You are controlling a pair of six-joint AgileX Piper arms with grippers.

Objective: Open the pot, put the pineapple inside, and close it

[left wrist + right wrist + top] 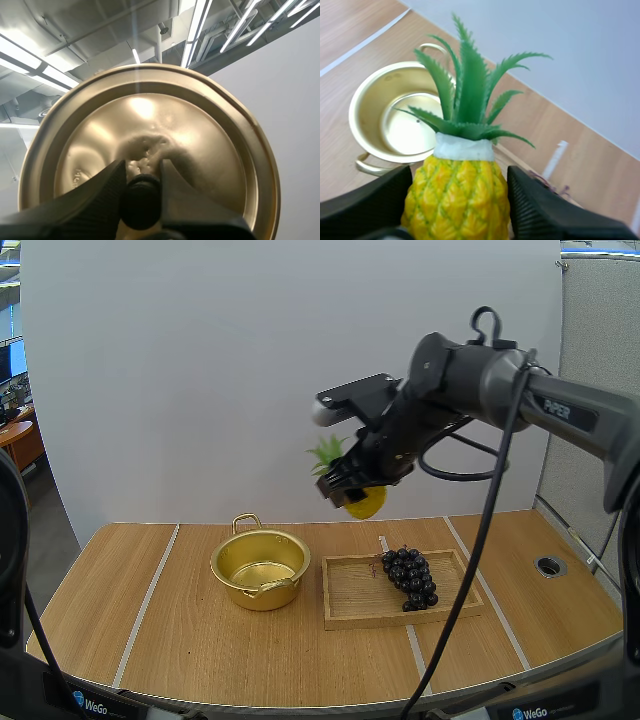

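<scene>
My right gripper (pixel 352 490) hangs well above the table, shut on a yellow pineapple (pixel 365 502) with green leaves (pixel 328 453). Up close, the pineapple (pixel 457 195) sits pinched between the two black fingers (pixel 540 210), leaves pointing toward the pot. The golden pot (pixel 260 568) stands open on the table, left of the tray, below and to the left of the pineapple; the pot (pixel 395 120) is bare inside. My left gripper (pixel 141 187) is shut on the black knob (pixel 142 200) of the golden lid (pixel 150 150), held up in the air.
A wooden tray (pixel 350 592) lies right of the pot with a bunch of dark grapes (pixel 410 578) on it. A round hole (pixel 550 565) sits near the table's right edge. White tape lines cross the wooden tabletop (pixel 150 610).
</scene>
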